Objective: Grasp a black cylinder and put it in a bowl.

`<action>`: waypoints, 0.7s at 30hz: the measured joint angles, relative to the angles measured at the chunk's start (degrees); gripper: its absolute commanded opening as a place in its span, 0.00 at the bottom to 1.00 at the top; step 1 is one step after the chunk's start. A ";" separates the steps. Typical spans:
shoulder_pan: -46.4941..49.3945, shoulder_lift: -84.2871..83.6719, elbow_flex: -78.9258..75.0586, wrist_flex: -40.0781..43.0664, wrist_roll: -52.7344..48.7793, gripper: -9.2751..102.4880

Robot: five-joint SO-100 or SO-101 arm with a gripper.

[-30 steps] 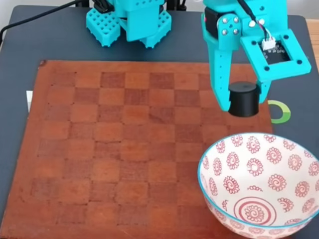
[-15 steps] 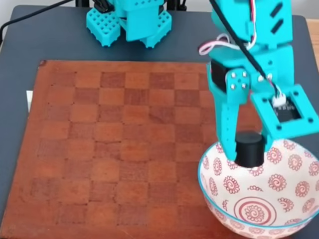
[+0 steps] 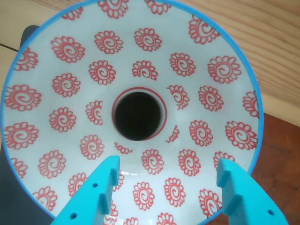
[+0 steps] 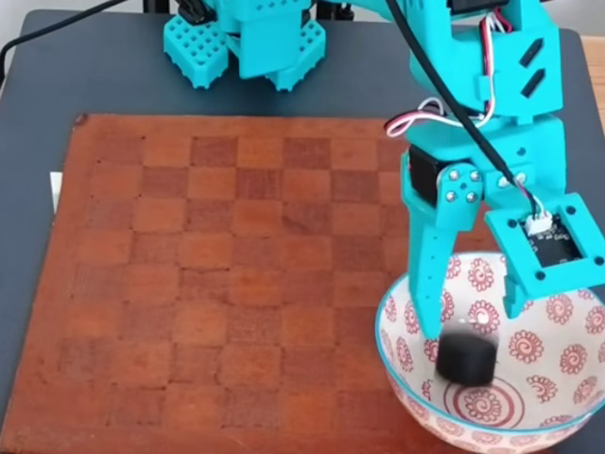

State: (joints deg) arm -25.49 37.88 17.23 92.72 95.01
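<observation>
In the wrist view the gripper (image 3: 166,187) is hanging spread wide and empty, the cylinder (image 3: 137,115) lying at 12 o'clock from it, dead centre in the bowl (image 3: 234,70). In the fixed view the cylinder (image 4: 466,357) is sitting blurred inside the bowl (image 4: 397,369), just below the parted gripper (image 4: 473,322), so a straight lift looks clear.

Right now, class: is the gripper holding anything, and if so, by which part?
Nothing is held. The gripper is open above the bowl, its fingers apart with only air between them, and the black cylinder is down inside the bowl.
</observation>
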 measured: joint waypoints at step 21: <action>0.00 1.93 4.31 0.44 0.09 0.08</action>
State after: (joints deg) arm -25.49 39.81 21.53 93.16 95.10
